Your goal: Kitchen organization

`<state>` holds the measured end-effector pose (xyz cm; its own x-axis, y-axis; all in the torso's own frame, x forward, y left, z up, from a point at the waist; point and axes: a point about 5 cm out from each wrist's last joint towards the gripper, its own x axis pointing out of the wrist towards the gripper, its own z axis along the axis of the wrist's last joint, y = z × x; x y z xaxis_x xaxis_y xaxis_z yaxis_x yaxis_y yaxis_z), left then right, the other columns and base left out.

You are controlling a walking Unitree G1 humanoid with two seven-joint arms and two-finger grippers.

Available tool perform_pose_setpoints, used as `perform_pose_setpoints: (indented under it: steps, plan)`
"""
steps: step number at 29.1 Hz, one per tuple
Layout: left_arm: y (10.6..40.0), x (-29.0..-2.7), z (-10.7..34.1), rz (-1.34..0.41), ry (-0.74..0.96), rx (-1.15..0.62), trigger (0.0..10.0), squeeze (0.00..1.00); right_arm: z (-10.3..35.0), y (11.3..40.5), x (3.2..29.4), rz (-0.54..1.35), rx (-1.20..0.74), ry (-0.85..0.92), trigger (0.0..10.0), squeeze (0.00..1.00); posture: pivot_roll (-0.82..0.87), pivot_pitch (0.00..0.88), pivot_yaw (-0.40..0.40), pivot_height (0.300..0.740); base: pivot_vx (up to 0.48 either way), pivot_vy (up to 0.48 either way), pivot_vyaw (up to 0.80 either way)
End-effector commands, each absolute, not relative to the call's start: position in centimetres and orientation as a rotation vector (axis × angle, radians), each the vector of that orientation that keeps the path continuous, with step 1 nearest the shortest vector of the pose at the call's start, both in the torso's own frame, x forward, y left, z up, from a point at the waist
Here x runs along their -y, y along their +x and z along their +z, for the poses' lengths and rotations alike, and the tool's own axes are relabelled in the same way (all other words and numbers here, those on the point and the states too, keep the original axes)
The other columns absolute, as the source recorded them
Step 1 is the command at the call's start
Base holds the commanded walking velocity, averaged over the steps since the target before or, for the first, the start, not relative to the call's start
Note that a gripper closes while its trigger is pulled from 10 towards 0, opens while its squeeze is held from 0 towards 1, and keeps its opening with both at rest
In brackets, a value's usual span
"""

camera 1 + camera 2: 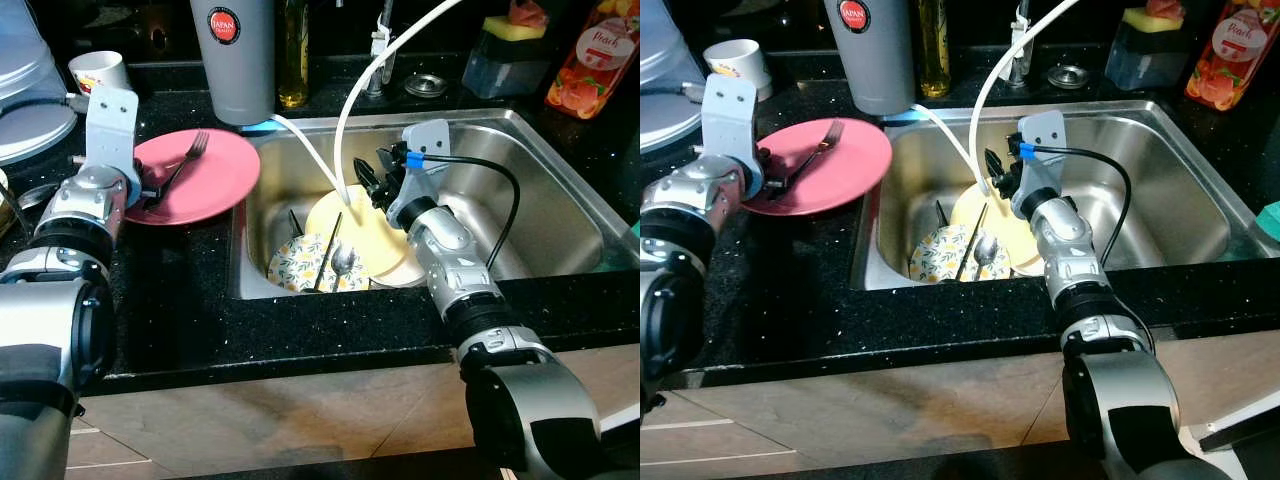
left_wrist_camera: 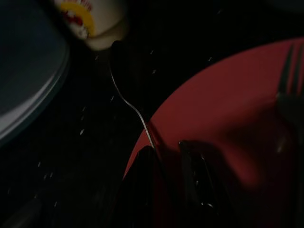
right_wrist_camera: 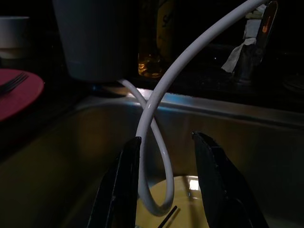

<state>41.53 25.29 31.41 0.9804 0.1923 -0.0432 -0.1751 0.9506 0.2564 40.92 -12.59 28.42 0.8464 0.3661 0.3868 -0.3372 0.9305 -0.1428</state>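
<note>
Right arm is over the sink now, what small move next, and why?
Probably lower the right gripper past the white hose toward the yellow plate: its jaws stand open above the plate, the hose looping between them, and dishes lie stacked in the sink.

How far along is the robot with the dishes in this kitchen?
Early. Done: a pink plate with a fork sits on the counter. In hand: the left hand, open, is at that plate's rim; the right hand, open, hangs over the sink beside the white hose. Left: the yellow plate, floral plate and spoon.
</note>
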Motion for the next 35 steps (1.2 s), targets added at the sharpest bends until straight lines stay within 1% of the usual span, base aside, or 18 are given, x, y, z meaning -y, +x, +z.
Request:
perform_pose_setpoints:
  steps: [1,2,4,5,6,8,11,12,13,15,17,18,20,22,25,29,31,35]
  plan:
    - [41.7,-24.0,33.7,0.129,0.268,0.025,0.0,0.0,28.1,41.0,12.6,0.375,0.418,-0.036,10.0,0.0,0.05,0.227,0.03,0.74,0.0,0.0,0.0]
    - [41.8,-23.3,34.3,0.093,0.264,0.057,0.0,0.0,28.3,41.0,12.6,0.374,0.424,-0.027,10.0,0.0,0.05,0.217,0.03,0.74,0.0,0.0,0.0]
    - [41.9,-22.9,34.7,0.068,0.262,0.077,0.0,0.0,28.4,41.0,12.6,0.374,0.428,-0.021,10.0,0.0,0.05,0.217,0.03,0.74,0.0,0.0,0.0]
    - [41.9,-22.2,35.1,0.033,0.26,0.098,0.0,0.0,28.6,40.9,12.6,0.374,0.435,-0.013,10.0,0.0,0.05,0.208,0.033,0.74,0.0,0.0,0.0]
    - [42.0,-20.7,35.9,-0.05,0.243,0.146,0.0,0.0,29.0,40.9,12.5,0.379,0.449,0.004,10.0,0.0,0.04,0.199,0.03,0.74,0.0,0.0,0.0]
    - [42.0,-20.4,36.0,-0.07,0.239,0.158,0.0,0.0,29.1,40.9,12.5,0.381,0.453,0.008,10.0,0.0,0.04,0.199,0.03,0.74,0.0,0.0,0.0]
    - [41.8,-18.9,36.6,-0.214,0.158,0.249,0.0,0.0,29.4,40.7,12.2,0.397,0.468,0.031,10.0,0.0,0.04,0.172,0.028,0.74,0.0,0.0,0.0]
    - [41.8,-18.9,36.6,-0.214,0.158,0.249,0.0,0.0,29.4,40.7,12.2,0.397,0.468,0.031,10.0,0.0,0.04,0.172,0.028,0.74,0.0,0.0,0.0]
    - [41.6,-18.4,36.8,-0.274,0.124,0.297,0.0,0.0,29.5,40.6,11.9,0.408,0.474,0.045,10.0,0.0,0.04,0.158,0.024,0.74,0.0,0.0,0.0]
    - [41.1,-18.2,36.6,-0.334,0.067,0.358,0.0,0.0,29.6,40.4,11.5,0.427,0.483,0.069,10.0,0.0,0.04,0.147,0.02,0.74,0.0,0.0,0.0]
    - [40.8,-18.4,36.1,-0.338,0.06,0.398,0.0,0.0,29.6,40.2,11.0,0.445,0.487,0.083,10.0,0.0,0.03,0.138,0.013,0.74,0.0,0.0,0.0]
    - [40.1,-18.9,35.5,-0.311,0.053,0.439,0.0,0.0,29.5,39.9,10.5,0.464,0.492,0.107,10.0,0.0,0.03,0.133,0.009,0.74,0.0,0.0,0.0]
    - [40.0,-19.0,35.3,-0.304,0.05,0.447,0.0,0.0,29.5,39.8,10.4,0.468,0.492,0.113,10.0,0.0,0.03,0.133,0.009,0.74,0.0,0.0,0.0]
    - [38.4,-19.1,35.1,-0.317,0.062,0.54,0.0,0.0,29.3,39.1,9.6,0.489,0.497,0.151,10.0,0.0,0.04,0.131,0.007,0.74,0.0,0.0,0.0]
    - [37.7,-19.3,35.0,-0.31,0.062,0.577,0.0,0.0,29.1,38.8,9.2,0.498,0.496,0.17,10.0,0.0,0.04,0.13,0.005,0.74,0.0,0.0,0.0]
    - [36.2,-19.1,34.9,-0.326,-0.001,0.661,0.0,0.0,28.6,38.1,8.3,0.507,0.489,0.221,10.0,0.0,0.05,0.129,0.004,0.74,0.0,0.0,0.0]
    - [35.5,-18.5,33.9,-0.37,-0.049,0.651,0.0,0.0,28.4,37.5,7.9,0.505,0.479,0.257,10.0,0.0,0.05,0.122,0.004,0.74,0.0,0.0,0.0]
    - [35.0,-17.6,32.9,-0.429,-0.057,0.621,0.0,0.0,28.1,37.1,7.8,0.501,0.47,0.282,10.0,0.0,0.05,0.122,0.004,0.74,0.0,0.0,0.0]
